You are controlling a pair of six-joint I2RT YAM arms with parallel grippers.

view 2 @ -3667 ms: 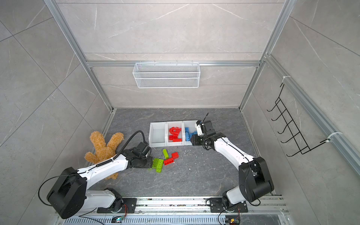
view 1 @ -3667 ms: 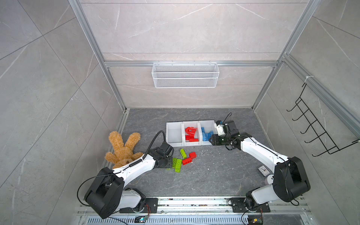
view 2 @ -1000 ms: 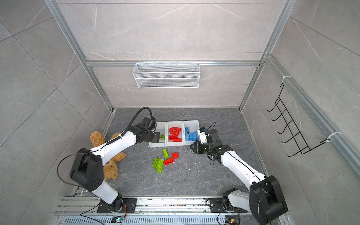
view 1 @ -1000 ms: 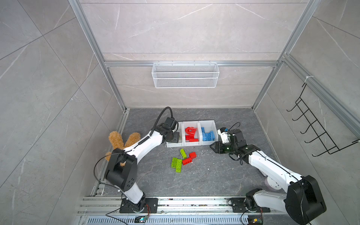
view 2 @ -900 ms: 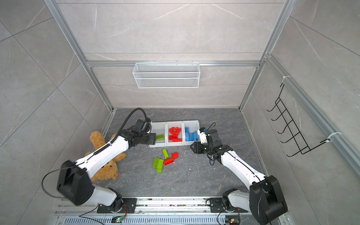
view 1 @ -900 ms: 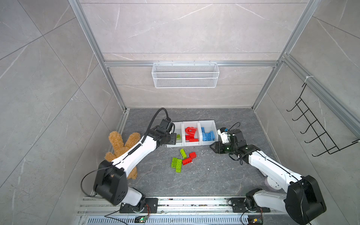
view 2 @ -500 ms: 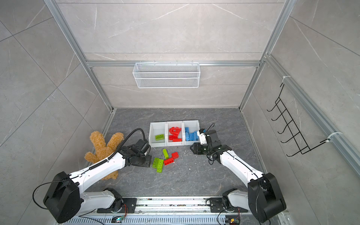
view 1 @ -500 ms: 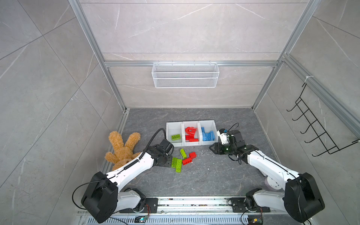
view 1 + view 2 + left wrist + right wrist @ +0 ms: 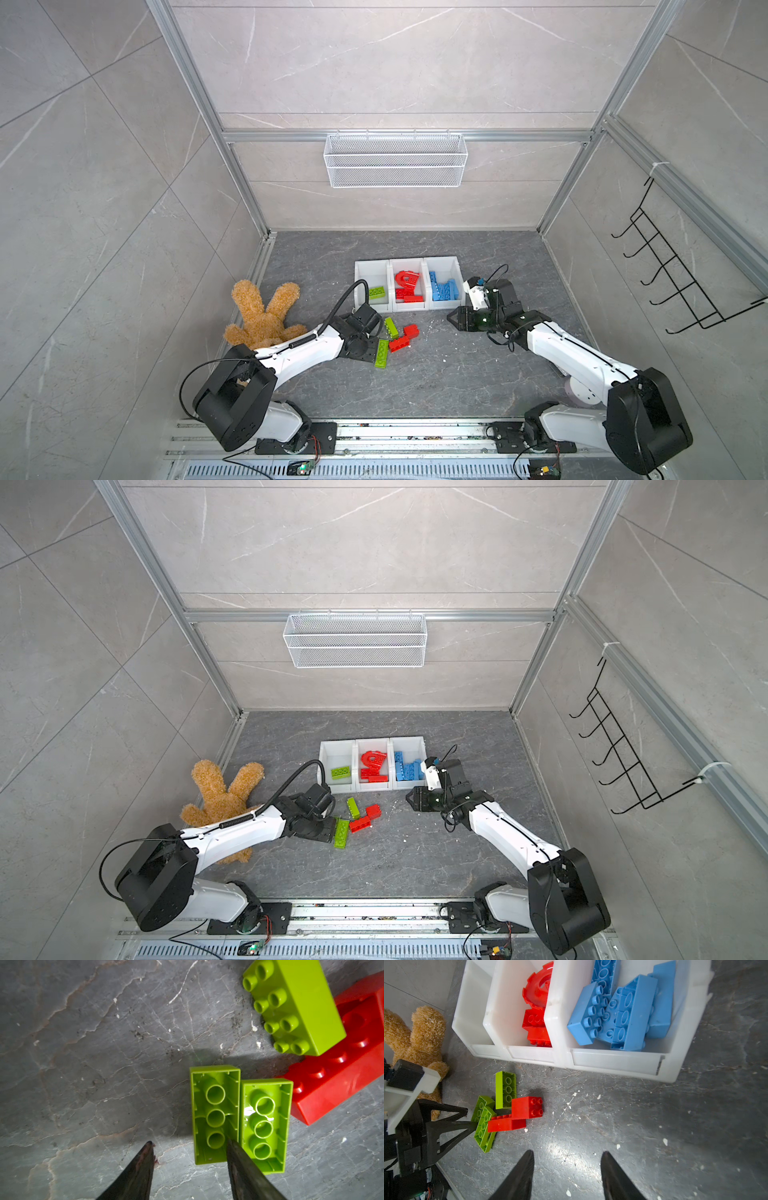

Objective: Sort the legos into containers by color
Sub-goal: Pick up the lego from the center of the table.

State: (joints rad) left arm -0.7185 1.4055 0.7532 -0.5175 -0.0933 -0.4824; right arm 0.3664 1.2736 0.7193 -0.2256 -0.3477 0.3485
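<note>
Two lime green legos lie side by side, hollow side up, on the floor. My left gripper is open and low over them: one fingertip sits over the seam between them, the other over bare floor. A third green lego and two red legos lie beside them. The three joined white containers hold one green lego, red legos and blue legos. My right gripper is open and empty over bare floor in front of the blue container.
A brown plush toy lies on the floor left of my left arm. A white wire basket hangs on the back wall. A black hook rack is fixed to the right wall. White flecks dot the floor.
My left arm came back from the left container, where a green lego now lies, down to the loose pile. The right arm has drawn back a little from the blue container.
</note>
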